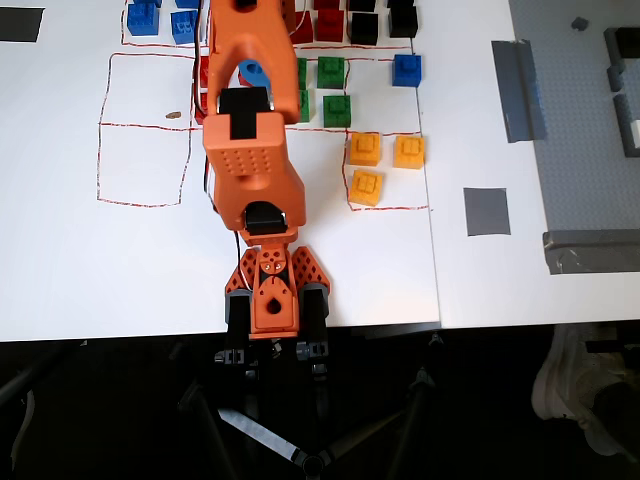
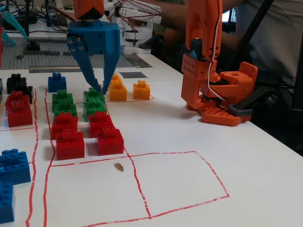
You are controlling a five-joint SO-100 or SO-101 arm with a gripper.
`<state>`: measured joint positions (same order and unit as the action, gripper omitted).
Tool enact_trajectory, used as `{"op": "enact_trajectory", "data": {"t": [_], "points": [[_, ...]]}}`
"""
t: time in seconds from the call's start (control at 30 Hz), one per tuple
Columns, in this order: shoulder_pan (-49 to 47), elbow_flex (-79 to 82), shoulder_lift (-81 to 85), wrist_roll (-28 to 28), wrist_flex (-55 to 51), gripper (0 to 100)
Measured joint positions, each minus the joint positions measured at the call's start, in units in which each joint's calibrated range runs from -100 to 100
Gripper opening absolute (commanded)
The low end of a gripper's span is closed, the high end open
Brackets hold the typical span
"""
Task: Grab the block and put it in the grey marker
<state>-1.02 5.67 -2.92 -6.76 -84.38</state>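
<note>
Arm: orange, base (image 1: 270, 295) at the table's (image 1: 80, 270) near edge in the overhead view, reaching out over the block rows toward the far edge.

Gripper (image 2: 98, 87): blue, pointing straight down, fingers closed and empty, tips just above the green blocks (image 2: 93, 101) in the fixed view.

Block (image 1: 407, 69): lone blue cube, standing apart beside the green group, toward the table's far edge and well right of the arm.

Grey marker (image 1: 486, 211): dark patch lying flat near the table's right edge, bare.

Yellow blocks (image 1: 380, 160): three, between block and marker.
</note>
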Motion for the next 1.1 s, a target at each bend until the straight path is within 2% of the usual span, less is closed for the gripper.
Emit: {"op": "enact_trajectory", "data": {"t": [0.13, 0.67, 1.1], "points": [[0.09, 0.00, 0.52, 0.63, -3.28, 0], [0.09, 0.00, 0.52, 1.71, -2.96, 0], [11.59, -5.31, 0.52, 7.18, -6.65, 0]]}}
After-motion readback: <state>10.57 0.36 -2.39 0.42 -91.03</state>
